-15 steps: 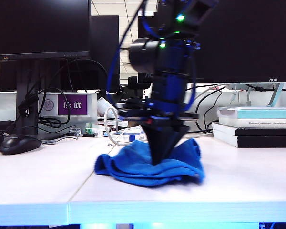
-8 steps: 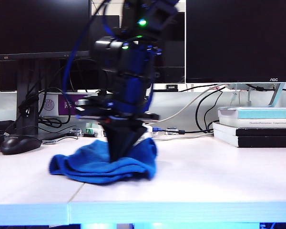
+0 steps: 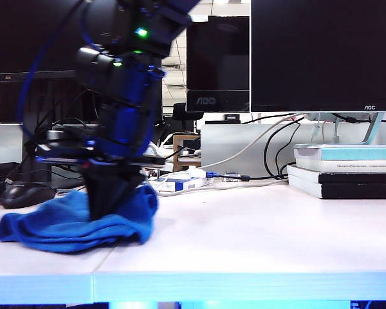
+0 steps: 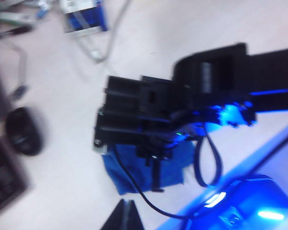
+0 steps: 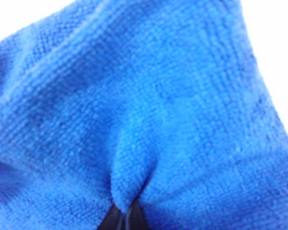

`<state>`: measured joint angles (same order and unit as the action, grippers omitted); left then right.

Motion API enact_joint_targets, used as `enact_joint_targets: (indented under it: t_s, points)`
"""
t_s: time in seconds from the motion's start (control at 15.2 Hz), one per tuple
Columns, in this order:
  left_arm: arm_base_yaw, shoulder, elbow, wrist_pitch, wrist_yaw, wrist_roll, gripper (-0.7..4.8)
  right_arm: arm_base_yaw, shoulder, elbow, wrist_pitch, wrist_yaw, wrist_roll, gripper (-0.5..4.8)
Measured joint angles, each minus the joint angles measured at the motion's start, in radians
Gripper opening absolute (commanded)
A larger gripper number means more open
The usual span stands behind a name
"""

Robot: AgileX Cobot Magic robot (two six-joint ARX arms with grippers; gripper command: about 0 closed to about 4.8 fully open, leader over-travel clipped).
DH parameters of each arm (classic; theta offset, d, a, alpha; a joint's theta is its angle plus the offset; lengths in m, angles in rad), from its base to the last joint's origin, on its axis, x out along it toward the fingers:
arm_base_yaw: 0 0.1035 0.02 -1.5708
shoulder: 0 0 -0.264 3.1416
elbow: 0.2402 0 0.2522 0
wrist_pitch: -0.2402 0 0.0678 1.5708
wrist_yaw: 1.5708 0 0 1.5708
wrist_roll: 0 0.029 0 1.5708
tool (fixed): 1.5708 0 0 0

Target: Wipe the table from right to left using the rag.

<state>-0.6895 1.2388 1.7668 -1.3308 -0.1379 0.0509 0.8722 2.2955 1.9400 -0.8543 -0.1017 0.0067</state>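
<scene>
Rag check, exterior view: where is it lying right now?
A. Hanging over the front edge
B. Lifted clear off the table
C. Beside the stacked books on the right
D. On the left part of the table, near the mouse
D. The blue rag lies on the table at the left, close to the mouse, pinched by the shut right gripper.

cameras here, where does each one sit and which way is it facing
Exterior view: low at the table's front edge, facing the monitors; shows the right arm, its hand pinching the rag.
Left wrist view: high above, looking down on the right arm, rag and mouse; the left hand's shut tips show.
Right wrist view: right against the rag, the right hand shut on it.
All three share the rag.
</scene>
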Motion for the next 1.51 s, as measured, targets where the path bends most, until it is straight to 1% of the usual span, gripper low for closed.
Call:
enact_joint_targets:
  t_s: [0.13,0.2,0.39,0.46,0.53,0.66,0.92,1.05,1.25,1.51]
  points:
    - [0.0,-0.031,0.0,-0.003,-0.053,-0.002,-0.05,0.016,0.003,0.001,0.019,-0.005,0.006,-0.06]
    - [0.0,-0.045,0.0,-0.006,-0.059,-0.007,-0.05,0.023,0.007,0.002,0.027,-0.004,0.008,-0.06]
    - [0.0,-0.063,0.0,-0.065,-0.069,-0.059,-0.05,0.04,0.017,0.008,0.056,0.0,0.014,-0.06]
    - [0.0,-0.066,0.0,-0.096,-0.09,-0.083,-0.05,0.053,0.023,0.008,0.083,0.0,0.016,-0.06]
    - [0.0,-0.072,0.0,-0.096,-0.106,-0.097,-0.05,0.065,0.027,0.009,0.104,0.002,0.017,-0.06]
    - [0.0,-0.082,0.0,-0.096,-0.109,-0.111,-0.05,0.08,0.039,0.023,0.114,0.003,0.023,-0.06]
    - [0.0,-0.092,0.0,-0.096,-0.109,-0.132,-0.05,0.113,0.139,0.204,0.091,-0.008,0.04,-0.06]
    - [0.0,-0.093,0.0,-0.096,-0.109,-0.134,-0.05,0.129,0.164,0.267,0.088,-0.008,0.048,-0.06]
    - [0.0,-0.096,0.0,-0.096,-0.109,-0.134,-0.05,0.154,0.184,0.27,0.108,-0.026,0.064,-0.06]
    - [0.0,-0.097,0.0,-0.096,-0.109,-0.134,-0.05,0.177,0.196,0.269,0.117,-0.025,0.065,-0.06]
